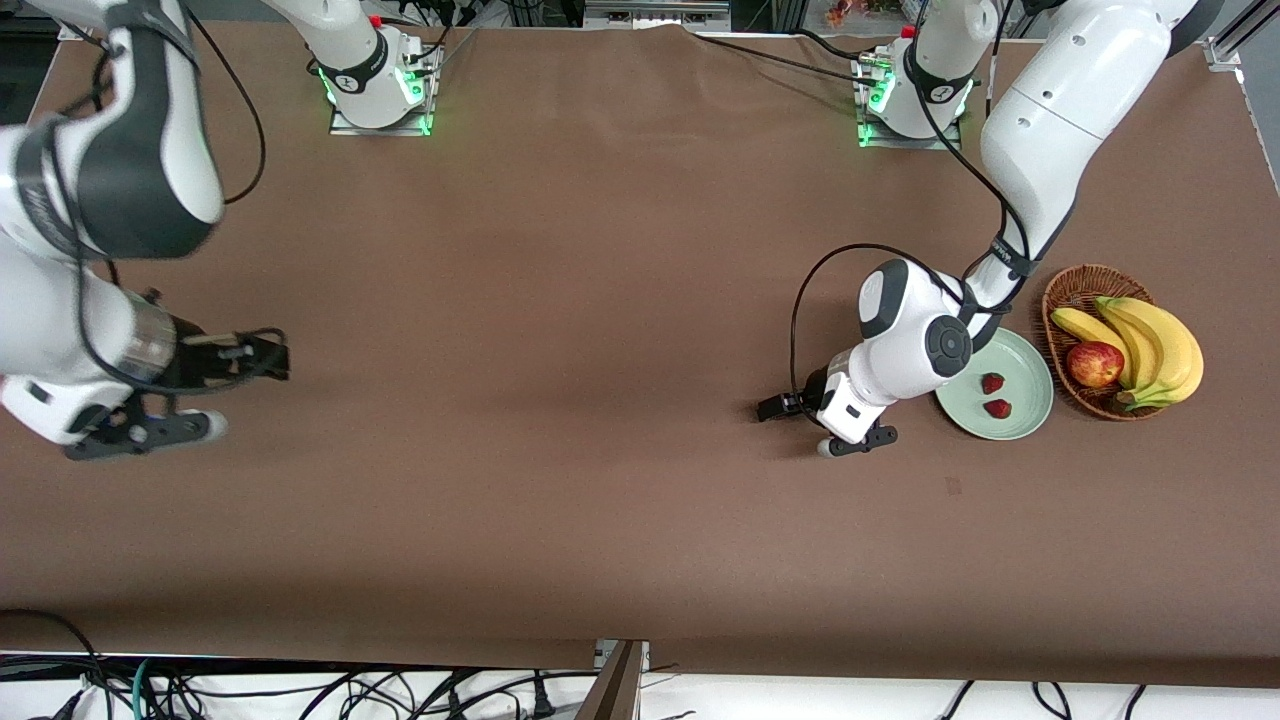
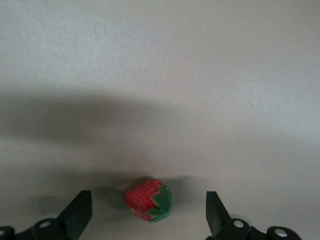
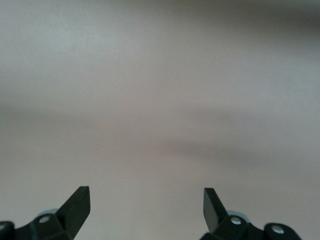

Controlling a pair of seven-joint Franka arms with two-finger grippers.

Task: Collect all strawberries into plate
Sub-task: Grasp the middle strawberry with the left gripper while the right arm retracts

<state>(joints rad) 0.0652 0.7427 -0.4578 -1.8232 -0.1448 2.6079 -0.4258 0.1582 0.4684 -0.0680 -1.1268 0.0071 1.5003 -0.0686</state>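
Nearest the front camera: bare brown desk [image 1: 600, 520]. Noted left tool [image 1: 800, 408] low over desk, just beside pale mint-green round plate [image 1: 1030, 400], toward the left arm's end. Fingers spread wide, nothing held. Seen in left wrist view: small red strawberry with green leafy cap [image 2: 148, 200] lying on desk between the open fingers, roughly centred, cap turned toward one finger [image 2: 215, 212], so long axis ran across the gap. Hidden under the arm in front view. Two more red strawberries [image 1: 992, 383] already in plate. Judged: straight descent and closing needed. Right tool [image 1: 215, 380] moving, open and empty, over desk at the right arm's end.
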